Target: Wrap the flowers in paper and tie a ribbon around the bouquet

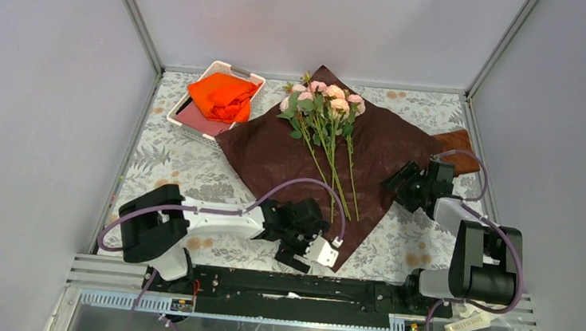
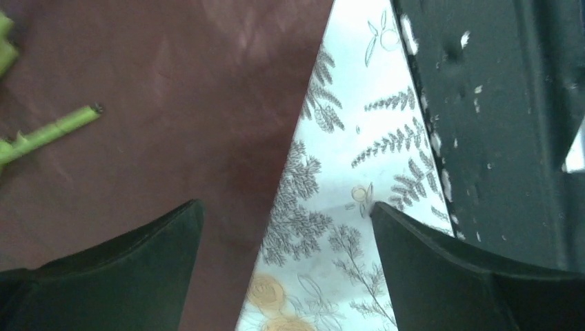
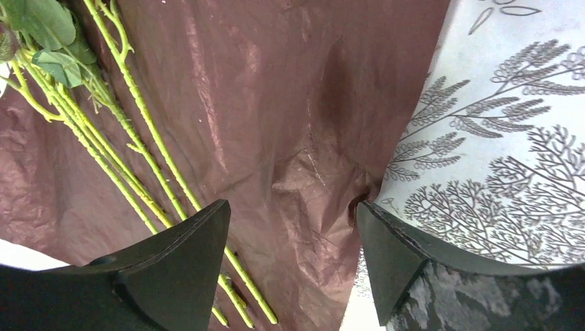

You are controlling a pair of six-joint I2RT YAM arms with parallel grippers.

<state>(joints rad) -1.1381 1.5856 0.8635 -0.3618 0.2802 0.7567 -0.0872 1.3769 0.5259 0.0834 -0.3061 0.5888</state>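
- Dark red crinkly paper (image 1: 387, 150) lies spread mid-table, faintly shiny.
- Pale pink flowers (image 1: 323, 102) lie on it, heads far, thin green stems pointing near.
- Left gripper (image 2: 286, 214) gapes empty over its near corner; right gripper (image 3: 293, 210) gapes empty over its right edge.

Both arms are built alike: chunky matte-black joint housings joined by smooth, pale grey-white links. The left arm (image 1: 217, 220) carries a small white camera block (image 1: 322, 252) at its wrist. The right arm (image 1: 475, 265) is mostly black with one pale link. A thin purple cable (image 1: 296, 182) loops along the left arm, and a second purple cable (image 1: 482, 182) runs along the right. The jaws are plain matte-black wedges tapering to blunt tips. Both bases are bolted to a black rail (image 1: 295, 287) edged in ribbed silver aluminium, with a white tag (image 1: 465, 325) by the right base.
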